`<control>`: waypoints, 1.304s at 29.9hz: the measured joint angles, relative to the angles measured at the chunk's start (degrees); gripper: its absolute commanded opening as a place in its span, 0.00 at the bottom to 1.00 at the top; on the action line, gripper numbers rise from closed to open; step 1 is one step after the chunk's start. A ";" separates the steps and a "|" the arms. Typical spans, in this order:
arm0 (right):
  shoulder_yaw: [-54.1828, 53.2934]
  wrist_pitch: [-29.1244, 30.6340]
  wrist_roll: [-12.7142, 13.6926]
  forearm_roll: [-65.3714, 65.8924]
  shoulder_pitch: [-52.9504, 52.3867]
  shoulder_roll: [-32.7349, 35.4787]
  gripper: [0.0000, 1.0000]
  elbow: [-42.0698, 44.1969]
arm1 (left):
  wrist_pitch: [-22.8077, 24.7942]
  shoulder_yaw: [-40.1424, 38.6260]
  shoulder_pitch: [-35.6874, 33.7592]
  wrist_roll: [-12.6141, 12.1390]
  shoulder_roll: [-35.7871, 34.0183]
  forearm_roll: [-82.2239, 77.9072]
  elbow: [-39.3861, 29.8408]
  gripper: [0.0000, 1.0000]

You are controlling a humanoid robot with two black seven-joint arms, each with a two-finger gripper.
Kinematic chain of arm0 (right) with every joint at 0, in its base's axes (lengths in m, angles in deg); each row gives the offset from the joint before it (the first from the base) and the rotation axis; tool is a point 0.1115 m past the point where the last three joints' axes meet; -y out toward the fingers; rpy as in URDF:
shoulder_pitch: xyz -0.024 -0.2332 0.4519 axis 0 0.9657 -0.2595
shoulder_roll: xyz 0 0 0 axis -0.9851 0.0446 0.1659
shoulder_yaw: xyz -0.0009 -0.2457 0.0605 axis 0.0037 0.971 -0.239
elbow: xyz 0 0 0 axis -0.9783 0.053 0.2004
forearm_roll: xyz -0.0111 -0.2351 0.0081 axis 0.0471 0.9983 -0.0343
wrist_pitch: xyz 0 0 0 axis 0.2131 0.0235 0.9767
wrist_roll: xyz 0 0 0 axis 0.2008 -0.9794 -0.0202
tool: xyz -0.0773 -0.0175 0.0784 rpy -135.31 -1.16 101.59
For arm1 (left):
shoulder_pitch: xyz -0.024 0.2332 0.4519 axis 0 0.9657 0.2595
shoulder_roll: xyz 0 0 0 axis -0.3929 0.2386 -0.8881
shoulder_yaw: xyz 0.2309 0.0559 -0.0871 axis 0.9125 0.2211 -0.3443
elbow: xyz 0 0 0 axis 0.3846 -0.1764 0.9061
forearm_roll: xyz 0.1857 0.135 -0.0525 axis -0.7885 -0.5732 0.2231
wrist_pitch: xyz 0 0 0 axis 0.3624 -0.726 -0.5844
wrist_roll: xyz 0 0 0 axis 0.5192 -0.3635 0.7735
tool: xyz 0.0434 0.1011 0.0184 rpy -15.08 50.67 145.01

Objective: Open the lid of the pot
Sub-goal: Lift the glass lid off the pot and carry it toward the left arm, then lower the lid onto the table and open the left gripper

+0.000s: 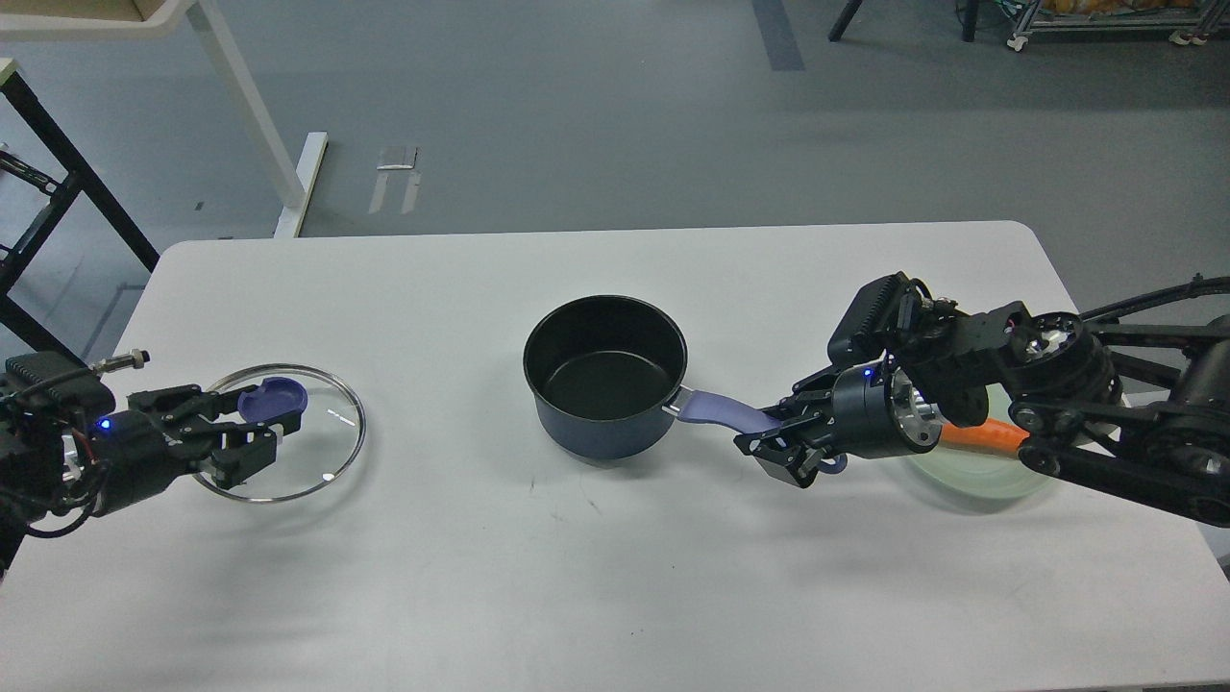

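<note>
Pot (pixel 605 377) sits open near the centre of the white worktop (pixel 615 577), black interior exposed, handle (pixel 716 410) pointing to the robot's right. Lid (pixel 286 444) is held just above the worktop well to the left of the pot, knob (pixel 274 397) toward its far edge. Judged from this layout, the lid is already off but not yet set down; what remains is set-down, release and retreat.

Risks from here:
- Left hand (pixel 235 432) hangs over the lid's left portion, fingers (pixel 252 452) closed on the knob. It holds the lid by its knob, though whether a fingertip touches the glass cannot be told. If the arm pulls back low after release, a finger could catch the knob or metal rim and drag the lid across the smooth worktop toward the near-left edge.
- Right hand (pixel 783 452) is closed around the far end of the pot handle. A sideways pull before the fingers open would swing or tip the light, empty pot.
- A pale green plate (pixel 971 476) with an orange item, probably a carrot (pixel 980 435), lies directly under the right forearm; a dropped elbow or wrist could knock it.

Arm poses:
- Left arm enters low from the left edge, wrist roughly level, hand pointing right across the lid.
- Right arm enters from the right edge, stretched leftward, wrist angled down so the hand meets the handle end from the right, close to the worktop.
</note>
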 measured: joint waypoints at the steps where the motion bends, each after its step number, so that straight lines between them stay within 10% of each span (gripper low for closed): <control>1: 0.00 0.00 0.00 -0.01 0.08 0.02 0.23 -0.13 | -0.35 0.14 0.23 0.07 0.20 0.01 0.93 0.47; 21: 0.10 0.10 0.06 0.05 0.67 0.05 0.28 -0.40 | -1.70 1.07 0.82 1.85 2.76 0.01 6.51 0.84; 27: 0.10 0.10 0.05 0.06 0.67 0.05 0.61 -0.40 | -1.76 0.85 0.59 1.78 2.76 0.17 6.48 0.92; 39: -3.87 -0.19 0.00 -5.37 0.71 0.26 0.93 -0.06 | -1.74 -0.02 -5.13 1.67 2.63 26.86 6.51 0.99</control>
